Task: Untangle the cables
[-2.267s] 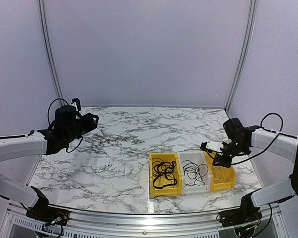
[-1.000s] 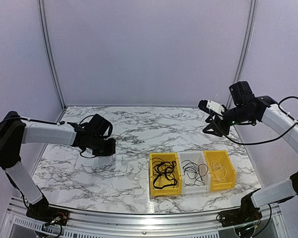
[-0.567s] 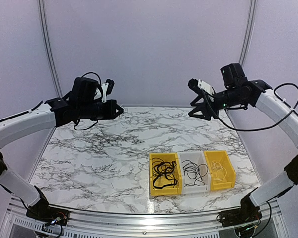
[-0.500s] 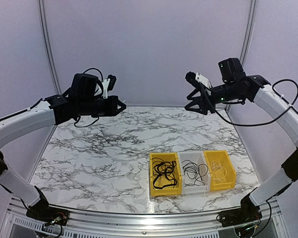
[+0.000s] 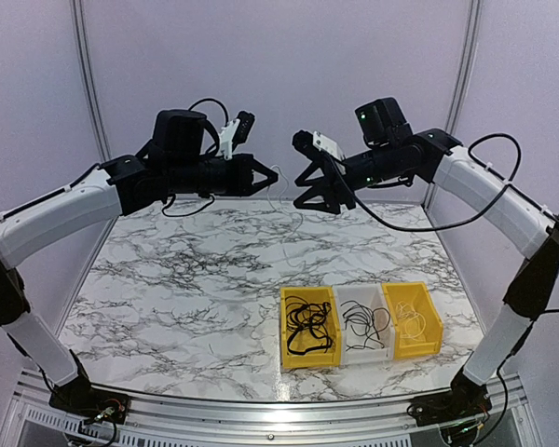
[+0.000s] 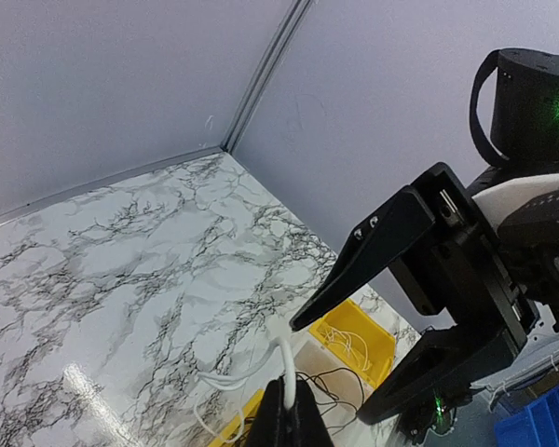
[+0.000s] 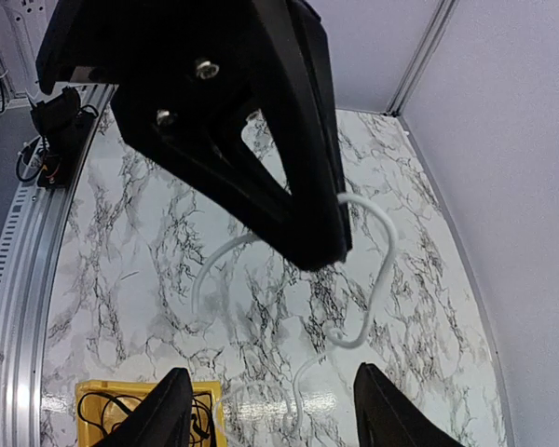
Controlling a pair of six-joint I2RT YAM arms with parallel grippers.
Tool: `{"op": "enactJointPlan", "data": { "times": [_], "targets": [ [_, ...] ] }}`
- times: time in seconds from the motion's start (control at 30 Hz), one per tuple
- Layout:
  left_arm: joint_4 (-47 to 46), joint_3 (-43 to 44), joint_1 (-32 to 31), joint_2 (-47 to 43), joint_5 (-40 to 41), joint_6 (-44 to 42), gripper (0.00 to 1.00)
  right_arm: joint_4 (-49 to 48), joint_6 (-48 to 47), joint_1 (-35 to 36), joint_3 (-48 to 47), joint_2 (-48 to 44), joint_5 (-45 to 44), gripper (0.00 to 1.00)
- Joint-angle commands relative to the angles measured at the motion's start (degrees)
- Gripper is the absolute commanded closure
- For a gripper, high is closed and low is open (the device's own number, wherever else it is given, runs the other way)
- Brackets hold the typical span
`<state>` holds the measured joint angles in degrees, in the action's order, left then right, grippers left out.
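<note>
Thin white flexible cable [image 6: 287, 372], pinched in the pressed-together tips of the left end effector [image 5: 270, 177] at upper centre of the overhead view, dangling in loose curls above the marbled counter [image 5: 168, 289]. Right end effector [image 5: 298, 173] spread wide, just right of the pinch. Lower right: black cords [image 5: 307, 326] heaped in a yellow plastic bin [image 5: 283, 328] and a white plastic bin [image 5: 368, 355]; pale cords [image 5: 412, 326] in a second yellow bin [image 5: 415, 351].

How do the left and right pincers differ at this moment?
The left pincer is shut on a white cable; the right pincer stands open with nothing between its fingers. The cable hangs from the left pincer alone, and the right pincer does not touch it. Both are raised above the table, tips facing each other.
</note>
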<state>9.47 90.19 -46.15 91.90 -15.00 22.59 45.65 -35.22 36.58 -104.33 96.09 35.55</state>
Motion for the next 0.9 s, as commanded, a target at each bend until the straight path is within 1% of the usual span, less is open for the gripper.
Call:
{"op": "enactJointPlan", "data": {
  "times": [0.0,0.13,0.17,0.23,0.27,0.3,0.43,0.5,0.6,0.7,0.77,0.87],
  "targets": [
    [-1.11,2.66,-1.1,1.83,-2.63,0.12,1.0,-3.18,3.38,1.1,-3.29,0.45,-2.28,0.4],
    [-1.51,3.91,-1.93,3.15,-3.85,0.13,1.0,-4.41,4.17,1.07,-3.46,1.51,-3.53,0.4],
    [-1.58,4.26,-2.04,3.46,-4.15,0.13,1.0,-4.69,4.41,1.13,-3.44,1.79,-3.85,0.42],
    [-1.65,4.99,-2.19,3.97,-4.46,0.15,1.0,-5.02,4.33,1.19,-3.39,2.35,-4.11,0.53],
    [-1.72,5.28,-2.31,4.14,-4.45,0.15,1.0,-5.23,4.49,1.12,-3.42,2.56,-4.45,0.64],
    [-1.74,5.4,-2.3,4.33,-4.43,0.05,1.0,-5.34,4.5,1.18,-3.4,2.72,-4.74,0.72],
    [-1.74,5.31,-2.32,4.63,-4.12,-0.37,1.0,-5.81,4.8,1.05,-3.12,2.67,-6.84,0.99],
    [-1.7,4.78,-2.28,4.52,-2.92,-0.35,0.98,-5.92,4.67,1.08,-2.83,2.05,-8.4,1.0],
    [-1.65,2.59,-2.3,3.74,-0.19,-0.29,0.68,-5.37,4.01,0.43,-1.57,-0.33,-9.79,1.0],
    [-1.65,-0.88,-2.26,2.31,1.96,-1.08,0.48,-3.89,3.55,-1.44,0.36,-3.97,-9.9,1.0],
    [-1.72,-3.39,-2.15,1.29,3.25,-1.42,0.42,-2.86,3.11,-3.36,2.52,-6.91,-9.41,1.0],
    [-1.67,-6.87,-2.04,0.28,6.22,-1.46,0.41,-2.24,2.92,-7.62,7.17,-11.49,-8.79,1.0]
  ]
}}
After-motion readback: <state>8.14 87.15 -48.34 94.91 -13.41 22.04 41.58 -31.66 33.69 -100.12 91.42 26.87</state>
